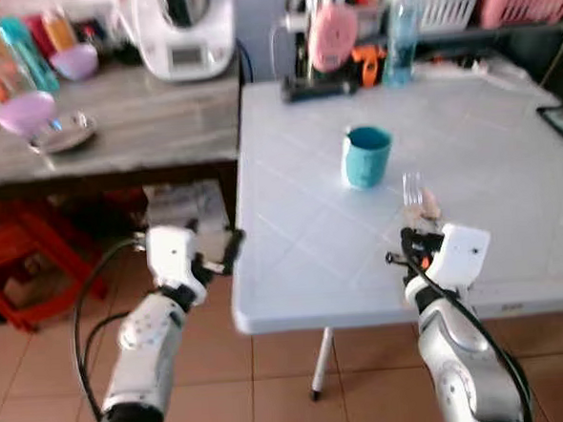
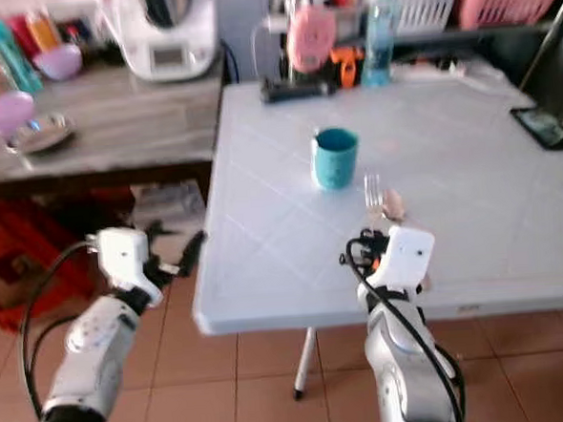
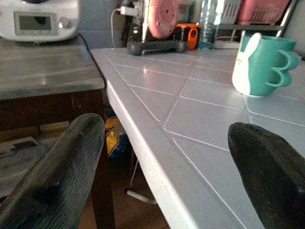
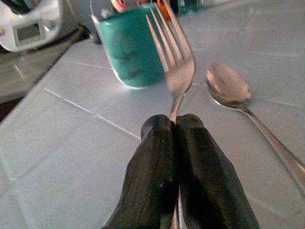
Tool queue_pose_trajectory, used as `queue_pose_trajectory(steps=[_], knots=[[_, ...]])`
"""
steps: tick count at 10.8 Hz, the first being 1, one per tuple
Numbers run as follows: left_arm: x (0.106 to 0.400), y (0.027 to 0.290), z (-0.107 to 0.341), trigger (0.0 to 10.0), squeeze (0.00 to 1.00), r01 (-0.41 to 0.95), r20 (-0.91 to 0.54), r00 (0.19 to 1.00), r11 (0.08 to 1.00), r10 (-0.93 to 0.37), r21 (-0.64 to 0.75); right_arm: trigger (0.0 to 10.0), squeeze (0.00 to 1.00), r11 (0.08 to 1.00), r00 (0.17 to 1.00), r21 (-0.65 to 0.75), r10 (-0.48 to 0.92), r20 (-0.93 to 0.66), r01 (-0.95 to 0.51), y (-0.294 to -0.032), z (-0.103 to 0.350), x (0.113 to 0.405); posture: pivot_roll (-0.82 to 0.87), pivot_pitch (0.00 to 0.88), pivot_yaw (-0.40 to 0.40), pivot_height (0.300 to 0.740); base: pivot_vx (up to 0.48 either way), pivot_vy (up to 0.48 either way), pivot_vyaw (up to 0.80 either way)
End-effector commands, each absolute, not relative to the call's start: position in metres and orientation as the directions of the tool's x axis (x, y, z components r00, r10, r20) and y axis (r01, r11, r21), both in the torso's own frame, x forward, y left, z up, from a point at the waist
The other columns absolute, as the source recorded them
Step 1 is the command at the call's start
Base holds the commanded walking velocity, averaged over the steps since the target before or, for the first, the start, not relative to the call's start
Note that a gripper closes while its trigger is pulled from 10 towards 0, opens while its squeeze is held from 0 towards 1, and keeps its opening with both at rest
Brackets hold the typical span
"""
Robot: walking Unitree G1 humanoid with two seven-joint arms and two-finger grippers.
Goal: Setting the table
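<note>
Pinching a fork (image 4: 174, 67) between closed fingers, your right hand (image 4: 176, 125) hovers low over the white bench (image 1: 292, 229) near its front edge, tines aimed at the teal cup (image 1: 366, 156). Just beside the fork, a spoon (image 4: 228, 88) lies on the bench. Your left hand (image 3: 167, 167) spreads wide at the bench's left edge, holding nothing.

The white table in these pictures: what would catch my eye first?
Probably the silver metal fork, pinched upright between the right gripper's closed black fingers above the white tiled table. A silver spoon lies on the table beside it, with a teal mug just beyond. The left gripper hovers open at the table's corner.
</note>
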State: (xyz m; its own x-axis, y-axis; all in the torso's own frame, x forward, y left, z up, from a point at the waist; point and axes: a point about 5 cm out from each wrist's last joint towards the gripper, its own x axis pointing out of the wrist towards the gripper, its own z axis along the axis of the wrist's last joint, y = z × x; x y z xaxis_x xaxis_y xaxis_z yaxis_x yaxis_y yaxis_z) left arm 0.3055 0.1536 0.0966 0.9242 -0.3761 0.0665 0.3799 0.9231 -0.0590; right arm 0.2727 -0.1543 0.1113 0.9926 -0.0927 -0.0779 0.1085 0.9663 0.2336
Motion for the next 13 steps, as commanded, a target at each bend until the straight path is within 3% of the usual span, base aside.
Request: queue_pose_trajectory(steps=[1,4,13], knots=[[0.3069,0.1616,0.0986,10.0,0.00,0.358,0.067,0.932,0.933,-0.355,-0.037,10.0,0.00,0.965,0.996,0.251,-0.070,-0.051,0.081,-0.1466,0.1171,0.2753,-0.05,0.000,0.047,0.740,0.000,0.382,0.00],[0.3080,0.1618,0.0992,10.0,0.00,0.350,0.070,0.935,0.936,-0.347,-0.034,10.0,0.00,0.965,0.997,0.252,-0.067,-0.048,0.077,-0.1459,0.1168,0.2764,-0.05,0.000,0.044,0.740,0.000,0.384,0.29],[0.3135,0.1605,0.1020,10.0,0.00,0.344,0.076,0.937,0.939,-0.341,-0.024,10.0,0.00,0.962,0.996,0.260,-0.073,-0.042,0.082,-0.1454,0.1156,0.2788,-0.04,0.000,0.054,0.740,0.000,0.401,0.00]])
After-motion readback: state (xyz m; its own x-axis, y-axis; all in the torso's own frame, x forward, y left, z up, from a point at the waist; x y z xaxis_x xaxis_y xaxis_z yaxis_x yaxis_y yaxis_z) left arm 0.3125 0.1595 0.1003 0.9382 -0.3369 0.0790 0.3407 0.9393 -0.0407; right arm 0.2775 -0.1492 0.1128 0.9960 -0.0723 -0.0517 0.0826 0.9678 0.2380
